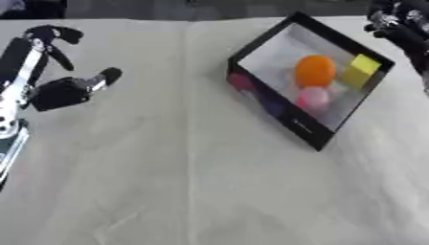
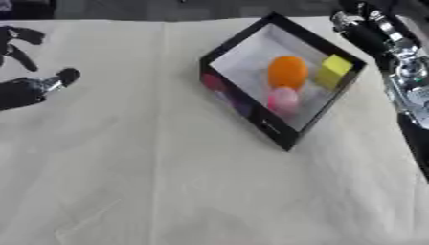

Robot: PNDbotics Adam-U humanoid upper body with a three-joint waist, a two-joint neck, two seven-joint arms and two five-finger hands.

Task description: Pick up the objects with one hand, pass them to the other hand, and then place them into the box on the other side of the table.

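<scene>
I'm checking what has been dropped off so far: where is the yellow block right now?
The yellow block lies inside the black box on the table's right side, at its far right corner, just right of the orange ball.

The scene is lit evenly and fairly brightly, with a soft, diffuse light. The pale tabletop [image 1: 193,191] is rendered slightly washed out, and only faint creases are seen on it. Both views are blurred throughout; edges are smeared and fine detail is lost. A soft shadow is cast inside the box [image 1: 276,103] along its dark near wall. Small glints are seen on the silver parts of the right hand [image 2: 368,28]. The far edge is left dark.
</scene>
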